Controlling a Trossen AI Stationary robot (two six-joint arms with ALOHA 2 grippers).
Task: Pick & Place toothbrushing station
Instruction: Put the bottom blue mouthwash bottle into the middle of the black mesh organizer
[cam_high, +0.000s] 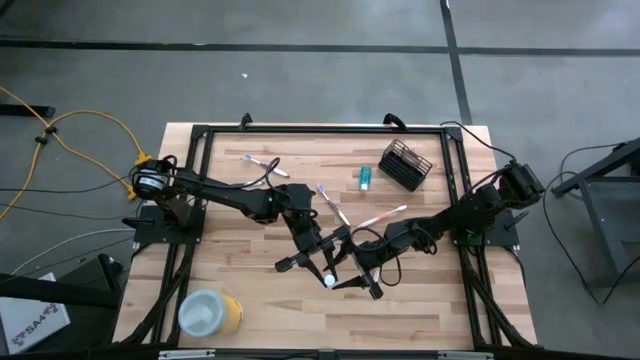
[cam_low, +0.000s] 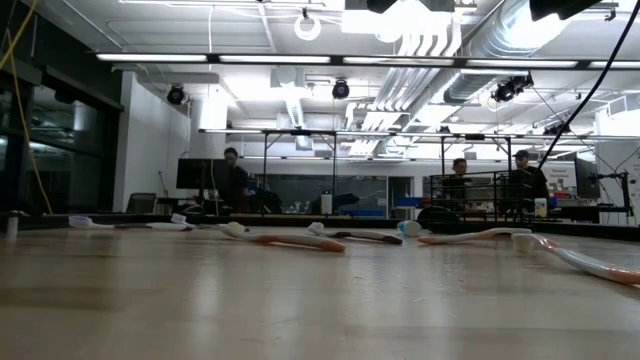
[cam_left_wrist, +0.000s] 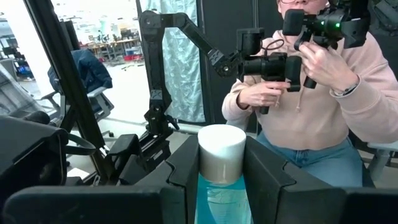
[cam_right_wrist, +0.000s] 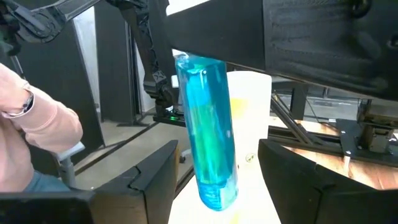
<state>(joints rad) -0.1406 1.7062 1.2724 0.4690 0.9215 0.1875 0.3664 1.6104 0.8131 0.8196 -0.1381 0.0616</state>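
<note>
My left gripper (cam_high: 322, 272) is at the table's middle, shut on a blue tube with a white cap (cam_high: 329, 281); the tube also shows in the left wrist view (cam_left_wrist: 221, 193) and the right wrist view (cam_right_wrist: 208, 130). My right gripper (cam_high: 352, 272) is open close beside it, its fingers (cam_right_wrist: 155, 180) standing on either side of the tube's lower body without touching. The black wire-mesh holder (cam_high: 405, 163) rests on the table at the far right. A second blue tube (cam_high: 366, 178) lies next to it. Toothbrushes (cam_high: 333, 203) (cam_high: 382, 217) (cam_high: 262, 163) lie flat on the wood. My left gripper pinches the tube's white cap (cam_left_wrist: 221, 186) between its two fingers. The fingers come in level, pointing toward the table's near side, and lie across the tube. The tube stands about upright, cap (cam_left_wrist: 222, 149) up, its body hanging below the fingers.
A yellow cylinder with a white top (cam_high: 210, 313) stands at the near left corner. A person in a pink top (cam_left_wrist: 323, 106) stands past the table's near edge, holding hand controllers. The toothbrushes show lying on the table in the low view (cam_low: 290, 240).
</note>
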